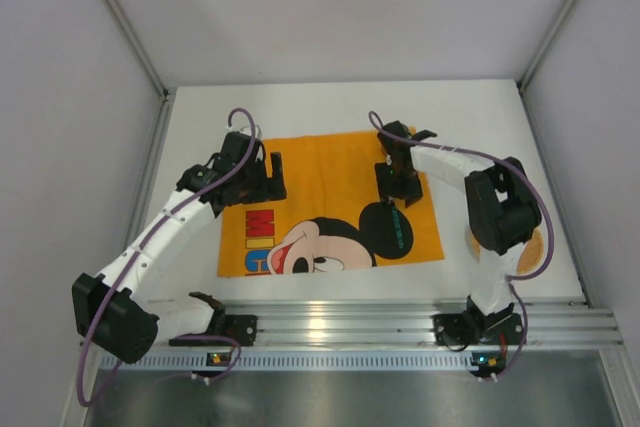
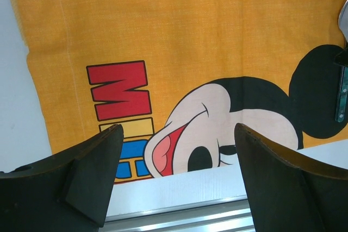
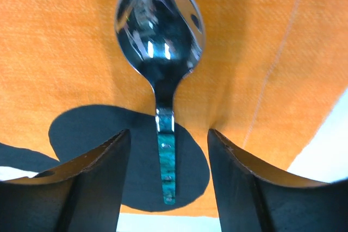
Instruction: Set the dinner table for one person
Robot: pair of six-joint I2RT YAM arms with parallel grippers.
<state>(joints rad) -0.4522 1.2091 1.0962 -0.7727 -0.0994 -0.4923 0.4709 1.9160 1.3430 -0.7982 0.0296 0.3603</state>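
The white dinner table (image 1: 480,117) carries an orange Mickey Mouse cloth (image 1: 330,177) at its middle. A spoon (image 3: 161,36) with a shiny bowl and a teal handle lies flat on the cloth, its handle over Mickey's black ear (image 1: 397,219). My right gripper (image 3: 167,134) is open just above the cloth, with the spoon handle lying loose between its fingers. My left gripper (image 2: 178,129) is open and empty above the cloth's left part (image 1: 262,179). The spoon also shows at the right edge of the left wrist view (image 2: 341,93).
An aluminium rail (image 1: 350,322) runs along the table's near edge. White walls close in the left, right and back sides. A tan round thing (image 1: 535,247) lies on the table at the right, mostly hidden behind my right arm.
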